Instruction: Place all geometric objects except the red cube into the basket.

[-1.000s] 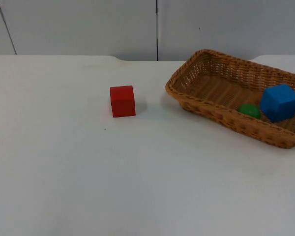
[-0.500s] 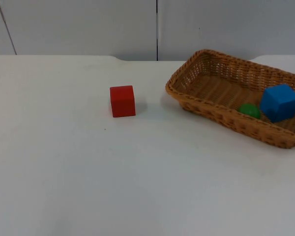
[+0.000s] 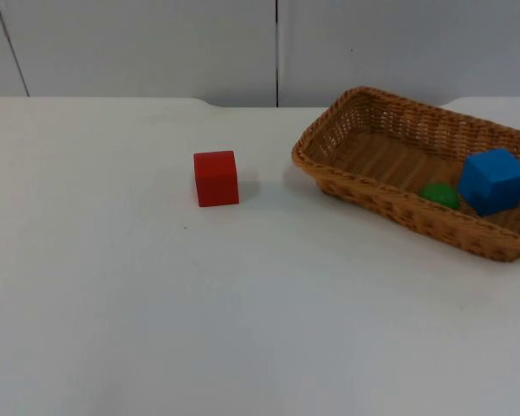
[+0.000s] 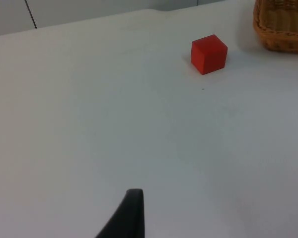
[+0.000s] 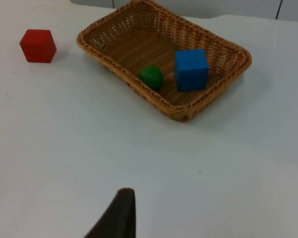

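One red wooden cube (image 3: pixel 216 178) sits alone on the white table top (image 3: pixel 243 329), at roughly 9 o'clock from the brown wicker basket (image 3: pixel 364 195) and well apart from it. Two pieces in the basket: one blue cube (image 3: pixel 493 180) and one green ball (image 3: pixel 438 195), just beside each other. Grey partition wall (image 3: pixel 156 48) behind. Both arms wait back; one black fingertip of the left gripper (image 4: pixel 124 218) and one of the right gripper (image 5: pixel 116 215) visible, jaw state can't be told.
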Motion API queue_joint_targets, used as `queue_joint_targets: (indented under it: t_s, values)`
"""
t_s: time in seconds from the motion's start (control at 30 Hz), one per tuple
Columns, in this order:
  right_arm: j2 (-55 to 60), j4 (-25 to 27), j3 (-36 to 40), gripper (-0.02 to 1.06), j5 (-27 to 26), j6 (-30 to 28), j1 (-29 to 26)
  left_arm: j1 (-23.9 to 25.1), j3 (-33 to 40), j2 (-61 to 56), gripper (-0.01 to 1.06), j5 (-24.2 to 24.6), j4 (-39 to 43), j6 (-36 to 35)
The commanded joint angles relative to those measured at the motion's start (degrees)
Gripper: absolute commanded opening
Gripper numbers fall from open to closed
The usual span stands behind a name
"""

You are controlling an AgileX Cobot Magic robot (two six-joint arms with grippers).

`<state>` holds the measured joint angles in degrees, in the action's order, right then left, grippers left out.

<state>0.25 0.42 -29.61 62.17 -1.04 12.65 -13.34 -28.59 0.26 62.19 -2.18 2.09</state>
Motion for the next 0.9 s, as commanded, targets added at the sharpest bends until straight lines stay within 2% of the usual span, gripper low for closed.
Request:
queue_joint_targets:
  t_s: [0.0, 0.87]
  values:
    - [-0.25, -0.42, 0.04, 1.03, -0.25, 0.24, 0.04, 0.1, 0.28, -0.26, 1.05, -0.59, -0.48, 0.04]
    - [-0.25, -1.38, 0.04, 1.03, -0.38, 1.68, -0.9, 0.1, 0.28, -0.26, 1.05, -0.59, -0.29, -0.63]
